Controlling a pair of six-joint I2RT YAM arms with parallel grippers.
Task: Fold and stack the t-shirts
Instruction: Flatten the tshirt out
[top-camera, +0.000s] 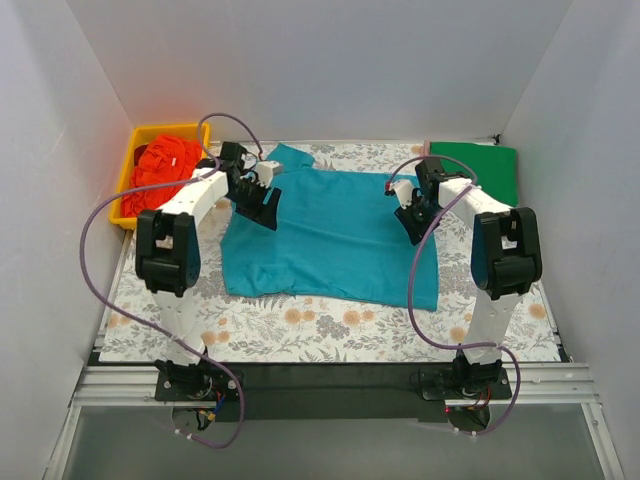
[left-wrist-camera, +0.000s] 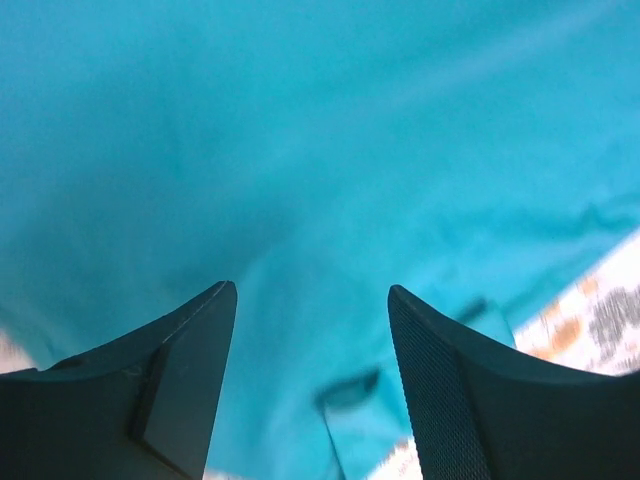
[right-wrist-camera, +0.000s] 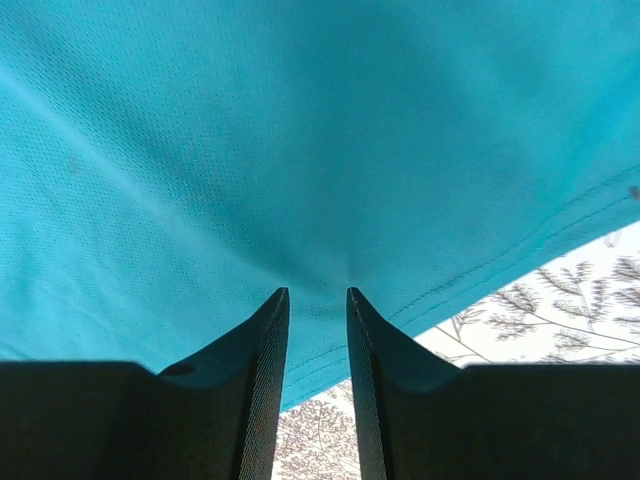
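Note:
The teal-blue t-shirt (top-camera: 330, 235) lies spread flat on the floral sheet in the middle. My left gripper (top-camera: 262, 208) is over its left shoulder area; in the left wrist view the left gripper (left-wrist-camera: 312, 290) has its jaws wide apart over teal cloth (left-wrist-camera: 300, 150), holding nothing. My right gripper (top-camera: 412, 225) is at the shirt's right edge; in the right wrist view the right gripper (right-wrist-camera: 318, 292) has its jaws a narrow gap apart, with the shirt's hem (right-wrist-camera: 330, 345) lying between them. The orange-red shirt (top-camera: 165, 160) is bunched in the bin. The green shirt (top-camera: 475, 170) lies folded at the back right.
The yellow bin (top-camera: 128, 205) stands at the back left. The grey floral sheet (top-camera: 330, 325) covers the table and shows in the right wrist view (right-wrist-camera: 560, 300). White walls close in on three sides. Purple cables loop beside both arms.

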